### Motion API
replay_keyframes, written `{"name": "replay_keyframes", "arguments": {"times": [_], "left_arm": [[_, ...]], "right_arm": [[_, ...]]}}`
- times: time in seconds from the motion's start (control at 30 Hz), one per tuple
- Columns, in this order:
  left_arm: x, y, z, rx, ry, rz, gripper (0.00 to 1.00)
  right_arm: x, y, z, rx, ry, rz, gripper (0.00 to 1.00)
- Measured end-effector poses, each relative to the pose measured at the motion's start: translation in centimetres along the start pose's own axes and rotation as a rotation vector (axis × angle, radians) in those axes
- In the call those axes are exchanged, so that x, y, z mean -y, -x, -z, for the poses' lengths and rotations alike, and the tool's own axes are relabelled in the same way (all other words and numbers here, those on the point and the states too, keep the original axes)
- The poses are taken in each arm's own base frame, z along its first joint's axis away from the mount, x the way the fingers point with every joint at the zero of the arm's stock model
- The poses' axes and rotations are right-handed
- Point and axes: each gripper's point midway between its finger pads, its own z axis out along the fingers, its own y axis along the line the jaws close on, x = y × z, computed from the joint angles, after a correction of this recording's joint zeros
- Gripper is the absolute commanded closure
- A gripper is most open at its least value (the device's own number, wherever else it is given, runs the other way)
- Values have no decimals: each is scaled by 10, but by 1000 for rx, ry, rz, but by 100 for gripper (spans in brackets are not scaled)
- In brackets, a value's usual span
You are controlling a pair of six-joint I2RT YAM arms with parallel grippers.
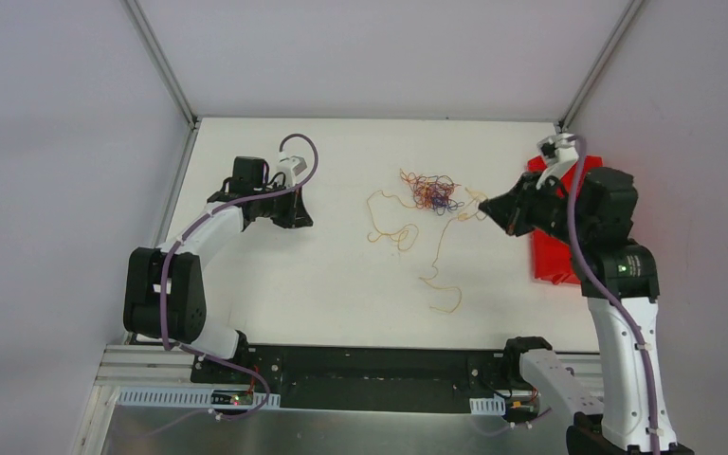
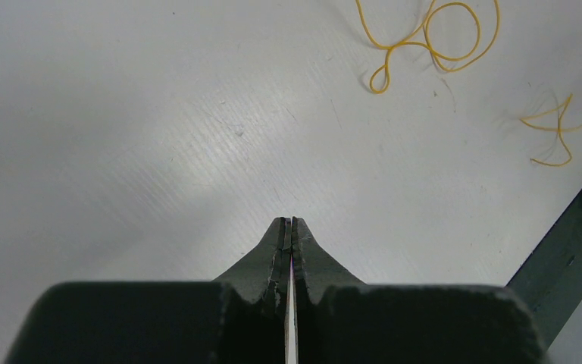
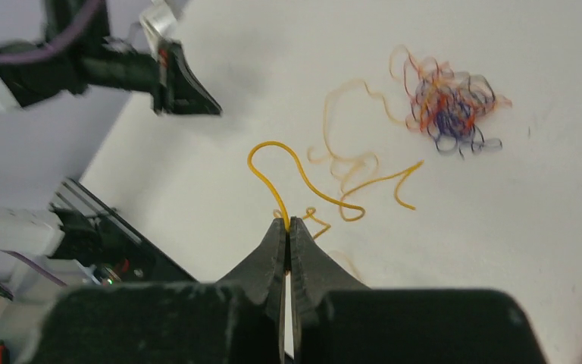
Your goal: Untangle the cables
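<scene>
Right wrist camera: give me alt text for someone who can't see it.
The right gripper, shut, pinches a yellow cable that loops over the white table. Beyond lies a tangle of red, blue and orange cables; the left gripper is at upper left.

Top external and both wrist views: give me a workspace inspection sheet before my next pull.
Surface: white table, faint scuffs.
Job's things: multicoloured tangle mid-table; loose orange-yellow strand looping beside it.
Clutter: red container at the right edge, partly behind the right arm.
Grippers: left gripper shut, nothing seen held; right gripper shut on the orange-yellow strand.
Cables: mauve hoses along both arms.
Surroundings: white walls, metal frame posts.
</scene>
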Motion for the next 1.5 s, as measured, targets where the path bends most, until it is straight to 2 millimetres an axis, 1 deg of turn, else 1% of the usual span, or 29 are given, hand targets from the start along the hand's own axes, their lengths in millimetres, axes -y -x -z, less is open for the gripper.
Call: {"name": "replay_keyframes", "arguments": {"times": [0.1,0.2,0.23,0.37,0.43,0.5,0.53,0.7,0.8,0.9,0.97,1.0,1.1,1.17,1.2,1.27,1.33,1.43,1.5], "left_arm": [[0,0,0,2,0,-1,100],[0,0,0,1,0,-1,100],[0,0,0,1,0,-1,100],[0,0,0,1,0,0,100],[0,0,0,1,0,0,100],[0,0,0,0,0,1,100],[0,0,1,-2,0,2,100],[1,-4,1,-15,-1,12,100],[1,-5,2,-20,-1,15,100],[2,-6,2,-23,-1,17,100],[2,-7,2,-25,0,19,100],[2,-7,2,-25,0,19,100],[2,-8,3,-29,-1,22,100],[2,-9,3,-32,-1,23,100],[3,-11,3,-34,-1,25,100],[3,-14,4,-40,-1,28,100],[4,-16,4,-44,-1,31,100],[4,-16,4,-45,-1,32,100],[4,-16,4,-46,-1,33,100]], "right_arm": [[28,-57,-4,-153,-56,33,100],[54,-108,-4,-304,-92,101,100],[64,-131,-2,-384,-98,121,100],[89,-197,1,-651,-70,128,100],[98,-219,-1,-763,-49,104,100],[104,-234,-5,-856,-23,79,100],[106,-239,-7,-887,-12,75,100],[107,-255,-13,-963,44,107,89],[106,-262,-18,-992,73,117,87],[106,-265,-26,-994,86,132,89],[105,-265,-36,-978,90,149,98],[105,-265,-41,-965,89,157,100],[106,-263,-56,-925,80,166,99],[104,-259,-65,-892,82,173,92],[103,-257,-69,-875,88,181,91],[98,-254,-73,-855,104,207,91],[90,-255,-75,-850,137,242,94],[81,-262,-77,-876,175,259,97],[79,-269,-80,-900,187,252,98]]}}
